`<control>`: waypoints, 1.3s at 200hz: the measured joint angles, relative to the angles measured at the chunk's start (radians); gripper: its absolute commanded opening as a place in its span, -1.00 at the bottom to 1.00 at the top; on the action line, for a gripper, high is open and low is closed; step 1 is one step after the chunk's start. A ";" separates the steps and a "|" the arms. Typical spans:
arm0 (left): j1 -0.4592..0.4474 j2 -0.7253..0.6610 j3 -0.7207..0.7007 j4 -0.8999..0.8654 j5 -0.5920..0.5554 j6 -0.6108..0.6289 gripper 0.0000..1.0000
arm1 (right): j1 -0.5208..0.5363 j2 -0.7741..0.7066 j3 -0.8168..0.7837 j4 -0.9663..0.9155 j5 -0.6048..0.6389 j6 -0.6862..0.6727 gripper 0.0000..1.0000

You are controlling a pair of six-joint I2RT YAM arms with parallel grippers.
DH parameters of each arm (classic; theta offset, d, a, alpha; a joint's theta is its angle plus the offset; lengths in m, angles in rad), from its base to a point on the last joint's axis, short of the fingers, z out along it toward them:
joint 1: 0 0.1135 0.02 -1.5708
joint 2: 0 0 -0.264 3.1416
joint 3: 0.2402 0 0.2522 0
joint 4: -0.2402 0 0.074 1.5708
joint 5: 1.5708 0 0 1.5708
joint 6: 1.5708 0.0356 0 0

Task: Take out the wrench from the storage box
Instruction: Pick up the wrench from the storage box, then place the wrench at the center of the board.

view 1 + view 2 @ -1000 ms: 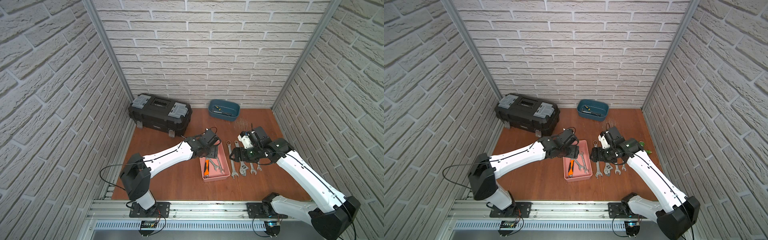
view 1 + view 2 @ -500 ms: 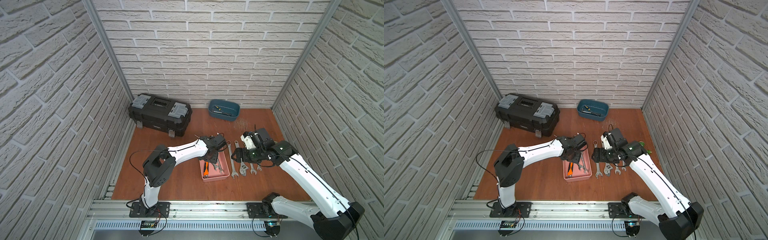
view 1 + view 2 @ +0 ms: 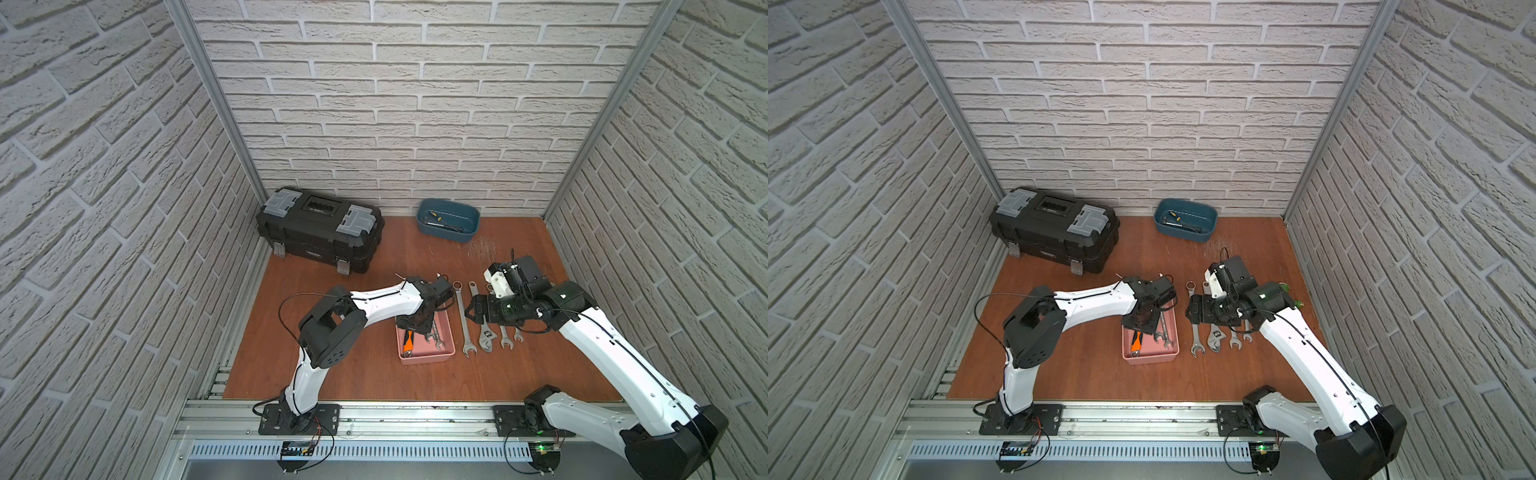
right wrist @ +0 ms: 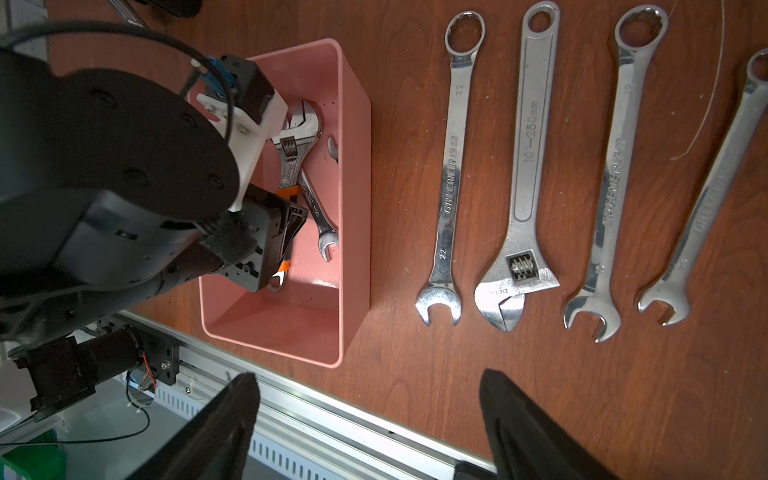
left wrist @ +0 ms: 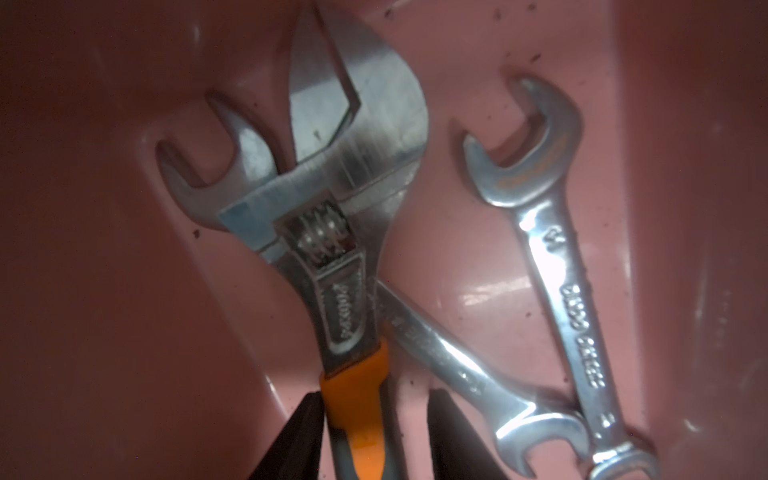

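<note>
The left pincer (image 5: 374, 392) is down inside the pink storage box (image 5: 478, 257), its jaws apart astride the orange handle of the small adjustable wrench (image 5: 332, 199). One finger (image 5: 303, 428) touches the handle and the opposite one stands just clear. The wrench lies across a double open-end spanner (image 5: 449, 357), with a second spanner (image 5: 557, 270) beside it. The right pincer (image 4: 368, 376) hangs wide apart over the desk (image 4: 399, 353), near four larger wrenches (image 4: 451, 166) laid in a row beside the box.

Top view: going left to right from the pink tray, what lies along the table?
storage box → long combination wrench → adjustable wrench → shorter combination wrench → shortest combination wrench
</note>
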 measured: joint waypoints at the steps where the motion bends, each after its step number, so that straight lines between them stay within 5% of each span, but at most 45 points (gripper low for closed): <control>1: 0.000 0.002 0.000 0.000 0.000 0.000 -0.11 | 0.000 0.000 0.000 0.000 0.000 0.000 0.76; 35: 0.008 0.008 0.001 -0.011 0.019 -0.001 -0.14 | -0.005 0.003 -0.010 0.013 -0.011 0.000 0.76; 98: 0.030 0.008 0.002 -0.006 0.080 0.008 -0.54 | -0.016 0.016 -0.014 0.021 -0.022 -0.004 0.76; 260: 0.044 -0.119 0.303 -0.297 -0.036 0.061 -0.69 | -0.029 0.050 -0.005 0.048 -0.040 -0.023 0.76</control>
